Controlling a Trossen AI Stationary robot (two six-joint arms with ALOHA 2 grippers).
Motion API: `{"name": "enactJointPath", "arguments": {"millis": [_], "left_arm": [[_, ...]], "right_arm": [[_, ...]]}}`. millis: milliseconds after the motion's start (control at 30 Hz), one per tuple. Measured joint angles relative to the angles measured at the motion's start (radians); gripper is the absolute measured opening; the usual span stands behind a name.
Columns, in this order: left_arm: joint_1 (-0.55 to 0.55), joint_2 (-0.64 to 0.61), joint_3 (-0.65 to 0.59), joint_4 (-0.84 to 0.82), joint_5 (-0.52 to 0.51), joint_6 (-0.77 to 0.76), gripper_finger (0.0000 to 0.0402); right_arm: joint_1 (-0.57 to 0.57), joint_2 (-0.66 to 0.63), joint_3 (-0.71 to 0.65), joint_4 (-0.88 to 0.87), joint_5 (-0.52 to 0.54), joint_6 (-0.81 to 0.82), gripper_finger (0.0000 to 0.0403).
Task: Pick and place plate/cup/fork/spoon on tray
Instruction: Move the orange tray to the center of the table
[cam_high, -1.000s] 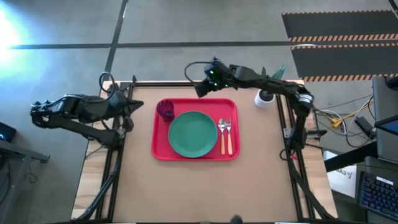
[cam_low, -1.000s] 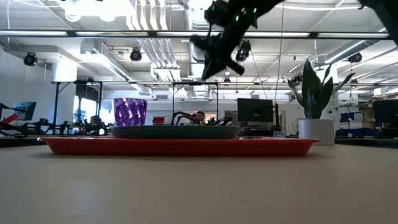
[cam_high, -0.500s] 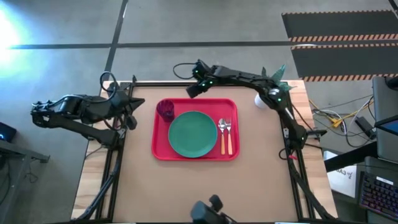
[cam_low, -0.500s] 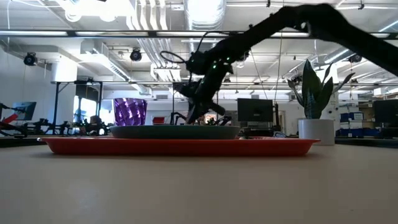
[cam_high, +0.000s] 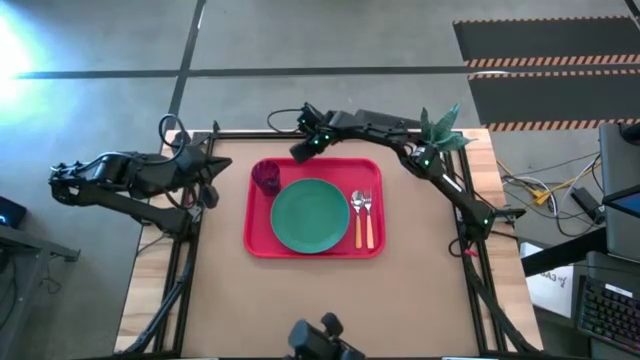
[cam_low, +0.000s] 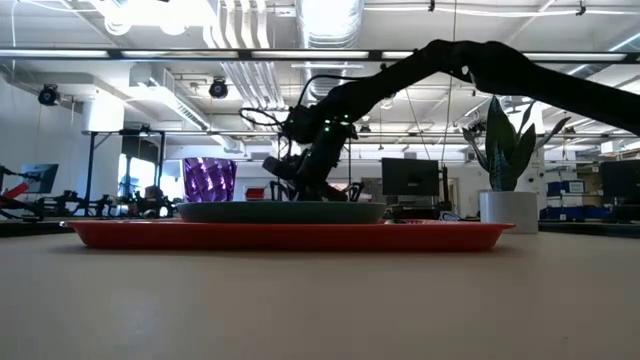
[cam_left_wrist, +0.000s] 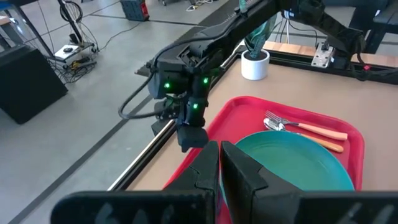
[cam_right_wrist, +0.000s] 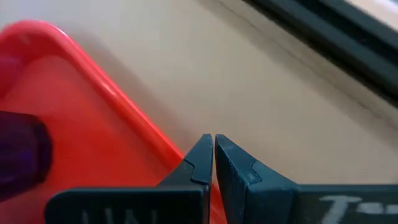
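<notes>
In the right wrist view the cup (cam_right_wrist: 18, 152) is cut off by the picture's edge, a purple blur well off to one side of the closed pincer (cam_right_wrist: 214, 155). The tray (cam_right_wrist: 93, 124) runs out of that picture too. In the low view the tray's rim mostly hides the fork and spoon. The left wrist view cuts off the plate's near side.

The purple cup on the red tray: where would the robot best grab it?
Probably by its rim, from straight above. The cup stands upright with its mouth open in the tray's far-left corner, and the plate crowds one side.
</notes>
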Motion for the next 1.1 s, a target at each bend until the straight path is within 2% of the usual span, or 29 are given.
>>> {"name": "enactJointPath", "arguments": {"millis": [667,800,1100], "left_arm": [[0.000,-0.005,-0.006,-0.001,0.027,-0.001,0.0000],[0.000,-0.005,-0.006,-0.001,0.029,-0.001,0.0000],[0.000,-0.005,-0.006,-0.001,0.032,-0.004,0.0000]], "right_arm": [[0.066,-0.002,-0.023,-0.024,0.039,-0.008,0.0008],[0.094,-0.003,-0.023,-0.051,0.084,-0.007,0.0008],[0.141,-0.003,-0.025,-0.063,0.084,-0.006,0.0008]]}}
